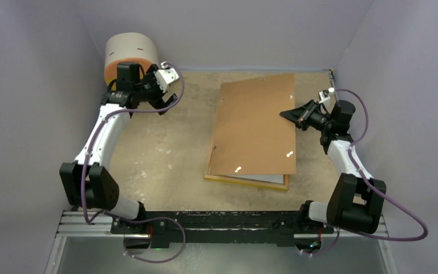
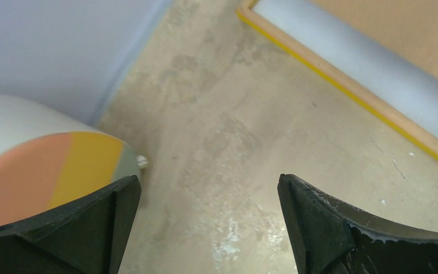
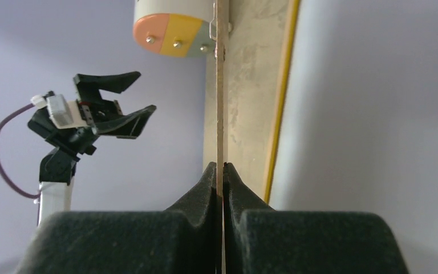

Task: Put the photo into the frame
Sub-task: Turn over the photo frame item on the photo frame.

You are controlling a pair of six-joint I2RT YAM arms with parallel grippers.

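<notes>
The yellow frame (image 1: 245,181) lies flat at the table's middle, its wood-coloured rim up (image 2: 342,85). Inside it a pale white sheet shows, the photo (image 1: 269,179) back side up (image 2: 376,68). A plain brown backing board (image 1: 254,125) covers most of both. My right gripper (image 1: 286,115) is shut on the board's right edge. In the right wrist view the board (image 3: 220,85) runs edge-on out of the closed fingers (image 3: 220,166), with the frame's yellow edge (image 3: 282,85) beside it. My left gripper (image 1: 161,98) hangs open at the back left, nothing between its fingers (image 2: 209,182).
A white cylinder with an orange and yellow end (image 1: 128,54) stands against the back left wall, right beside my left gripper (image 2: 34,165). Lilac walls close in the table on three sides. Bare table (image 1: 165,160) lies between the frame and the left arm.
</notes>
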